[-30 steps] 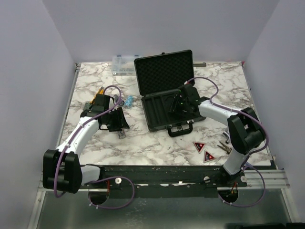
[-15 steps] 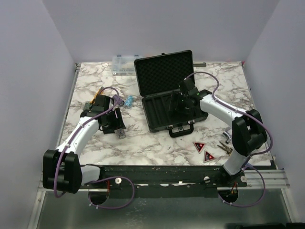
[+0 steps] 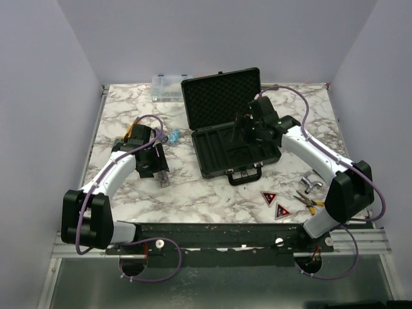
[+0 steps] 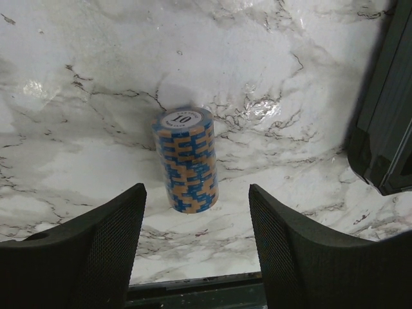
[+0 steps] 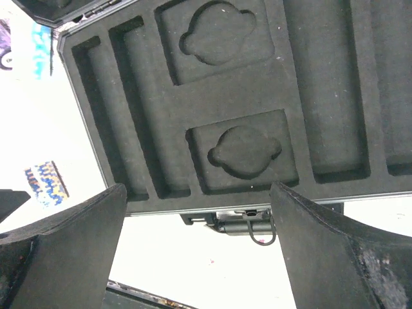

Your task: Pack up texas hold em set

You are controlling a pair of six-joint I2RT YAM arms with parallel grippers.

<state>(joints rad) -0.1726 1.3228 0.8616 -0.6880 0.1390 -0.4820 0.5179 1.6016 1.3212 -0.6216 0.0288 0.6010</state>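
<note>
Black briefcase (image 3: 215,103) open, foam tray (image 5: 238,96) w/ long slots.

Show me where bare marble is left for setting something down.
Bare marble: the near-centre stretch between the case front and the near edge; also the far right corner. Crowded: near right, with triangles and pliers; left of case, chip stack.

White marble-pattern tabletop (image 3: 212,193) with grey veining. Black briefcase (image 3: 235,151) lies open at centre rear, lid upright, handle toward the near edge. Clear organiser box (image 3: 168,87) sits at the back, just left of the lid. Small blue chip stack (image 3: 174,135) is just left of the briefcase. Blue-and-orange chip stack (image 4: 185,159) stands upright on bare marble, "10" on its top face. Two red-black triangles (image 3: 268,197) lie side by side at front right, with pliers (image 3: 309,203) to their right.
</note>
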